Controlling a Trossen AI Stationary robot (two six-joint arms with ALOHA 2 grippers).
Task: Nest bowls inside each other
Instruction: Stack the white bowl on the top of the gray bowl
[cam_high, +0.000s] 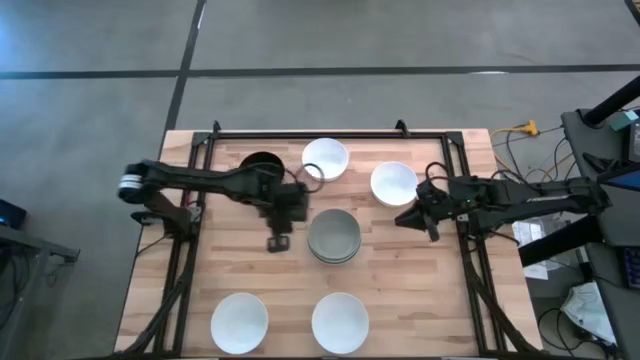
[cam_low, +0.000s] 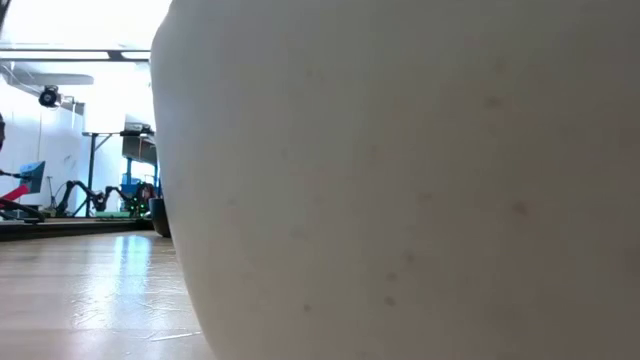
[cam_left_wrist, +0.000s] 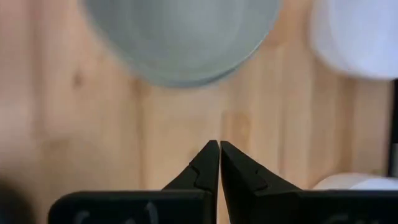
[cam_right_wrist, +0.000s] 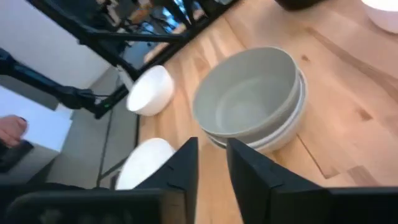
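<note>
partly done, as far as could be judged: a short stack of bowls (cam_high: 334, 236) stood mid-table, a pale grey-green bowl (cam_right_wrist: 245, 93) seated inside a white one, though how many lay beneath could not be told. four white bowls sat loose and single, two toward the far edge (cam_high: 325, 158) (cam_high: 394, 183) and two near the front edge (cam_high: 239, 322) (cam_high: 340, 322), and a black bowl (cam_high: 260, 166) lay half hidden under the left arm, so most of the nesting was left. the left gripper (cam_left_wrist: 219, 163) hung just beside the stack with its fingers pressed together and nothing in them. the right gripper (cam_right_wrist: 211, 163) hovered near the stack's other side, next to the far right white bowl, its fingers a little apart and holding nothing. the table (cam_high: 420, 290) was otherwise bare wood; a dark frame rail ran round it, and the left arm itself crowded the black bowl.
</note>
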